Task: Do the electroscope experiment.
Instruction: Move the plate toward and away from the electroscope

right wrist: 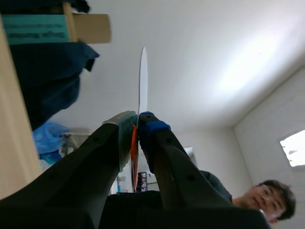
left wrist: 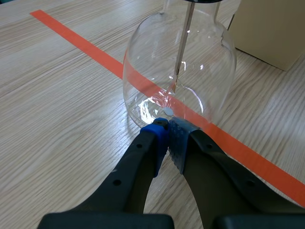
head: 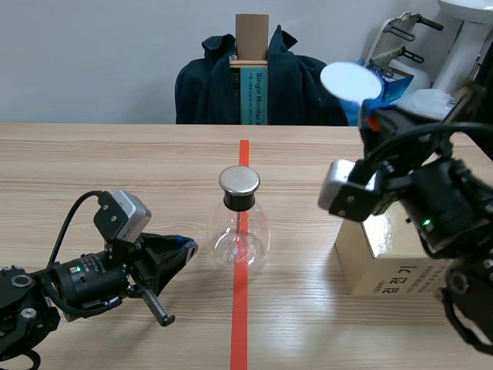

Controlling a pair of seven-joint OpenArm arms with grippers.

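Note:
The electroscope, a clear glass flask (head: 240, 235) with a black stopper, a round metal cap (head: 239, 180) and a thin rod inside, stands on the red tape line mid-table. My left gripper (head: 185, 248) is held low above the table just left of it, shut on nothing. In the left wrist view its tips (left wrist: 167, 125) sit right at the base of the flask (left wrist: 178, 71). My right gripper (head: 376, 122) is raised at the right and shut on the orange stem of a white round disc (head: 350, 81). In the right wrist view the disc (right wrist: 142, 81) shows edge-on above the gripper (right wrist: 137, 119).
A cardboard box (head: 385, 258) stands on the table under the right arm, also seen behind the flask as the box (left wrist: 274, 28). A chair draped with a dark jacket (head: 262, 85) is behind the far table edge. A person (right wrist: 267, 200) shows in the right wrist view.

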